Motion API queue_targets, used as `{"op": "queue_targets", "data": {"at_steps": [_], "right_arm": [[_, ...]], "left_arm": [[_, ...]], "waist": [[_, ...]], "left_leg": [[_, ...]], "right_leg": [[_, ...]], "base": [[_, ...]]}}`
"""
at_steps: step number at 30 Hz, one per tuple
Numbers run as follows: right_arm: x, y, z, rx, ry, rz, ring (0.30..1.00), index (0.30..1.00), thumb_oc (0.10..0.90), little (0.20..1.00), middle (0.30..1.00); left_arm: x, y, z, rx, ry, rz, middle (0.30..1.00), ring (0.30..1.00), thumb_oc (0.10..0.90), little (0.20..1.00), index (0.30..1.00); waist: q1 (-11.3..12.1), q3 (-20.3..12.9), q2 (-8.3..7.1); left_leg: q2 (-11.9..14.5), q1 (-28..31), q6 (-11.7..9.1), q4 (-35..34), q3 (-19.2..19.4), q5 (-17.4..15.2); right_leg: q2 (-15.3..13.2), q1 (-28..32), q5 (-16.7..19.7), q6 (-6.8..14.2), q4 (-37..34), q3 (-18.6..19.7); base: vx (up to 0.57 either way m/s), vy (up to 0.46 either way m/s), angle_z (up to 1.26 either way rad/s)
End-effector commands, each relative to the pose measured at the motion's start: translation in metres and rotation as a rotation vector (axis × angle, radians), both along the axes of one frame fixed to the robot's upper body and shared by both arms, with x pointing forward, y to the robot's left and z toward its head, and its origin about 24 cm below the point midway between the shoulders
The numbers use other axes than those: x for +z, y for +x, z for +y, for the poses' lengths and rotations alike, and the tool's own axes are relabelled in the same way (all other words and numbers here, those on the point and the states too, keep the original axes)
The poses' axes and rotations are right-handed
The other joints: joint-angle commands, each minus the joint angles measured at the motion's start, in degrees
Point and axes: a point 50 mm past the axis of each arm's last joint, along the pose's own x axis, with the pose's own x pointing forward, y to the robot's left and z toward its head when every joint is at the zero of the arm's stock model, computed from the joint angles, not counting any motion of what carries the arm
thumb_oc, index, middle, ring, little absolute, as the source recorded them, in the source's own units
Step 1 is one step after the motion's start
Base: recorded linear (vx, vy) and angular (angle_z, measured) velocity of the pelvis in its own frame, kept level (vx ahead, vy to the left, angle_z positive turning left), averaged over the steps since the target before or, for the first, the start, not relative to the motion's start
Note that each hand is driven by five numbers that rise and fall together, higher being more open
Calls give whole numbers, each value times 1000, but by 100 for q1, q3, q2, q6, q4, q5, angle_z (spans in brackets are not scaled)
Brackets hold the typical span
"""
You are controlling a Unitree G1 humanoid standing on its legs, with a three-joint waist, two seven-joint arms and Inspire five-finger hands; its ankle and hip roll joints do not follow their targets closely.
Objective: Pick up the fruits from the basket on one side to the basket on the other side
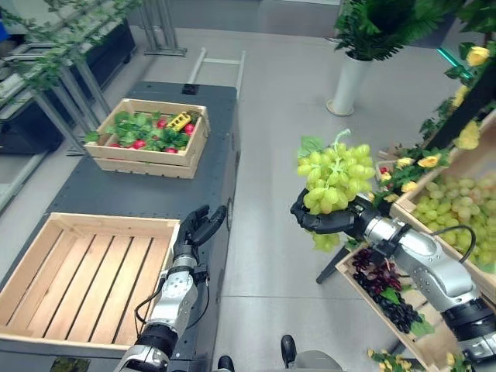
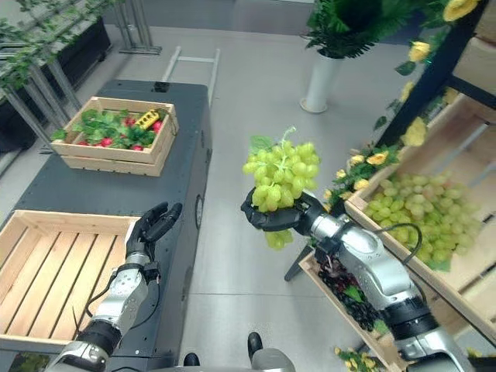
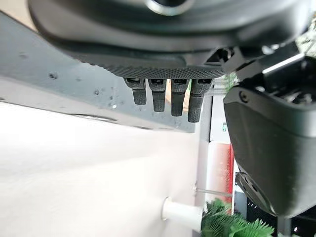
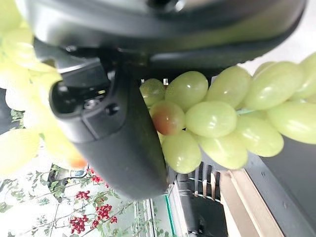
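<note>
A grey tiled floor point(image 1: 279, 116) carries a dark table point(image 1: 116, 190) and a white-potted plant point(image 1: 349, 81) beyond it.

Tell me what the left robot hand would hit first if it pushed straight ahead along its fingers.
Probably nothing soon: the left robot hand, open, points forward along the dark table's right edge. The crate of greens and red fruit sits further ahead and to the left; depth is unclear.

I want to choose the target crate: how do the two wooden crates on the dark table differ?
The near crate is empty, showing bare slats; the far crate holds green leaves and small red fruits. The near crate looks larger and lies beside the left hand; the far crate stands further back. Both are light wood, on the same table.
</note>
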Motion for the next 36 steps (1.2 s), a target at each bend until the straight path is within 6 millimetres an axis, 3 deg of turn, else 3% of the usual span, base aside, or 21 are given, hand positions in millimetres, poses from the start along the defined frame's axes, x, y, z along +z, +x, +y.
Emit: {"op": "queue_targets", "data": {"at_steps": [1, 5, 9, 12, 13, 16, 18, 20, 22, 29, 36], "right_arm": [[55, 6, 6, 43, 91, -270, 300, 300, 400, 300, 300], [54, -3, 1, 29, 115, -270, 300, 300, 400, 300, 300], [56, -10, -2, 66, 116, -265, 300, 300, 400, 300, 300], [58, -11, 3, 121, 136, -265, 300, 300, 400, 300, 300], [59, -10, 8, 160, 145, -267, 300, 300, 400, 300, 300], [63, -7, 14, 184, 150, -275, 300, 300, 400, 300, 300], [66, -7, 11, 187, 153, -280, 300, 300, 400, 300, 300], [67, -4, 4, 165, 153, -290, 300, 300, 400, 300, 300], [72, -4, -4, 131, 134, -308, 300, 300, 400, 300, 300], [90, -11, -50, -3, 81, -350, 300, 300, 400, 300, 300], [107, 0, -93, -210, 128, -369, 300, 300, 400, 300, 300]], "left_arm": [[48, 30, -1, -28, 8, -252, 900, 900, 800, 900, 900], [49, 34, 4, -39, 47, -229, 900, 900, 800, 900, 900], [50, 32, 13, -36, 85, -226, 900, 900, 800, 900, 900], [46, 27, 22, 4, 91, -203, 900, 900, 800, 900, 900], [46, 25, 28, 30, 95, -204, 900, 900, 800, 900, 900], [50, 27, 32, 29, 99, -212, 900, 900, 800, 900, 900], [51, 28, 30, 24, 99, -218, 900, 900, 800, 900, 900], [50, 32, 25, 41, 79, -223, 900, 900, 800, 900, 900], [49, 34, 22, 35, 70, -222, 900, 900, 800, 900, 900], [32, 23, 11, -9, 86, -178, 900, 900, 800, 900, 900], [28, 19, 14, -3, 88, -157, 900, 900, 800, 900, 900]], "waist": [[-44, -445, -31], [-181, -362, 46], [-226, -252, 61], [-116, -218, 31], [-37, -182, 31], [46, -150, 46], [67, -177, 37], [88, -324, -97], [25, -384, -115], [-239, -584, -91], [-256, -672, -79]], "left_leg": [[-352, -164, 163, 366, 150, -757], [-422, -146, 212, 35, 73, -625], [-422, -173, 275, 70, 297, -687], [-391, -152, 270, 51, 538, -729], [-337, -104, 273, 34, 752, -746], [-209, -155, 321, 66, 892, -695], [-160, -243, 322, 133, 877, -652], [-154, -331, 225, 231, 932, -687], [-114, -234, 163, 122, 989, -665], [-121, 77, 104, -138, 1147, -710], [-124, 175, 64, -211, 1162, -732]], "right_leg": [[42, 226, -464, -59, 142, -430], [-71, -168, -294, 147, 300, -388], [-245, -511, -98, 332, 470, -459], [-346, -599, 64, 402, 514, -898], [-404, -674, 48, 431, 875, -1308], [-368, -718, -386, 311, 1772, -1545], [-291, -575, -754, 201, 1845, -1597], [-188, 0, -782, 122, 773, -1550], [-149, 116, -733, 124, 510, -1444], [7, 312, -796, 38, 310, -1203], [33, 411, -781, 7, 157, -1208]], "base": [[-127, 313, -82], [-153, 293, -32], [-114, 190, -16], [-105, 61, -57], [-117, 21, -93], [-108, -14, -97], [-42, -69, -32], [12, -138, -25], [50, -62, -19], [73, -26, -16], [20, -9, -9]]}}
